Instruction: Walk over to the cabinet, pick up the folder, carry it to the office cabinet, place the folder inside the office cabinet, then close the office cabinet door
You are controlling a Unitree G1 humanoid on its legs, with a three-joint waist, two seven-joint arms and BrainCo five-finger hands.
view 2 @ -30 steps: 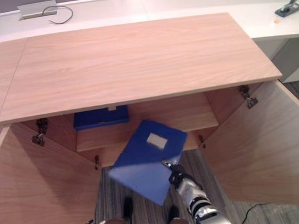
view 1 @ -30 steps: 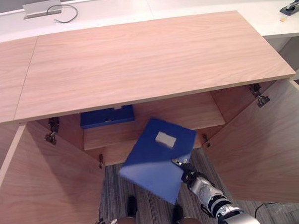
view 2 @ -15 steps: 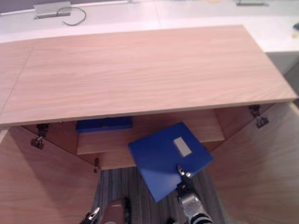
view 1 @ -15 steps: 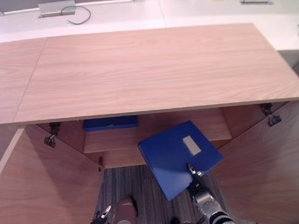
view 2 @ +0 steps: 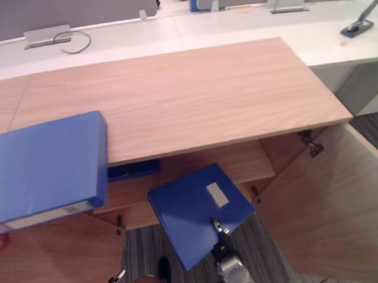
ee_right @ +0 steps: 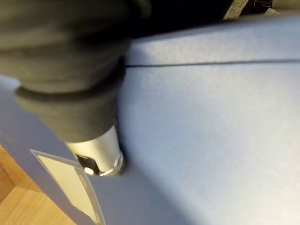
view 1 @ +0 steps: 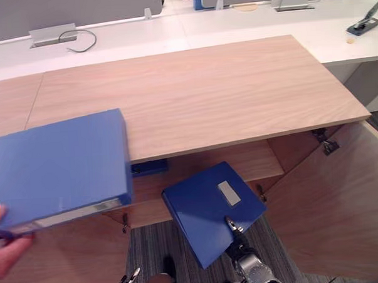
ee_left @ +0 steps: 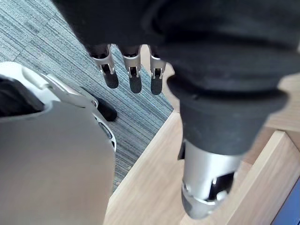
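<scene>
Down by the open office cabinet, my right hand had the folder pinched by the middle of its near edge, just outside the shelf. I figured slide it in flat, clear of the right door. Left hand hung loose, empty.

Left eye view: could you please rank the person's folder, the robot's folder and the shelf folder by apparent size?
1. Person's folder, though it is nearest the camera.
2. Robot's folder, held by the right hand.
3. Shelf folder, mostly hidden under the cabinet top.
</scene>
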